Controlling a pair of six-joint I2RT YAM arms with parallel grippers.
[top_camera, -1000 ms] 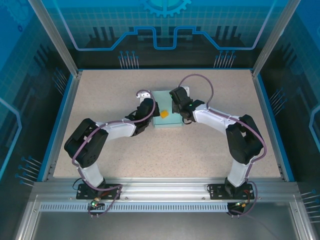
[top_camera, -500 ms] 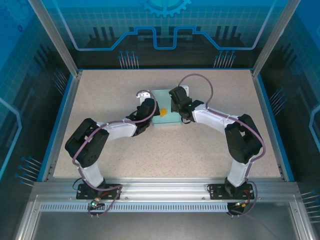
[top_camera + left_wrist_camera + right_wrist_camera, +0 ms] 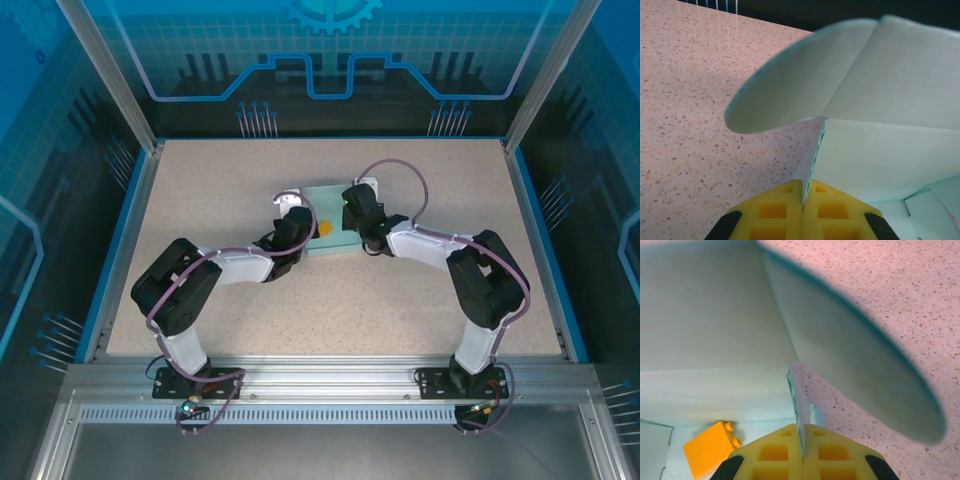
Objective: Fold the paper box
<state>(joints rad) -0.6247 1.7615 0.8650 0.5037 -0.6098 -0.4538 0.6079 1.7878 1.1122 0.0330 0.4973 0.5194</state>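
The paper box (image 3: 328, 205) is pale light-blue card, lying mid-table between my two grippers. In the top view my left gripper (image 3: 298, 222) is at its left side and my right gripper (image 3: 352, 212) at its right side. In the left wrist view the yellow fingertips (image 3: 785, 200) are shut on the upright left wall (image 3: 880, 150), and a rounded flap (image 3: 790, 95) curls over above. In the right wrist view the right gripper (image 3: 801, 429) is shut on the right wall (image 3: 715, 385), with a rounded flap (image 3: 860, 370) spreading to the right.
A small orange block (image 3: 710, 447) lies inside the box on its floor; from above the orange block (image 3: 326, 228) sits between the grippers. The speckled table (image 3: 220, 180) is bordered by blue rails and glass walls.
Both grippers have shifted slightly toward the near edge and inward, still pinching the side walls. The box looks much the same from above.
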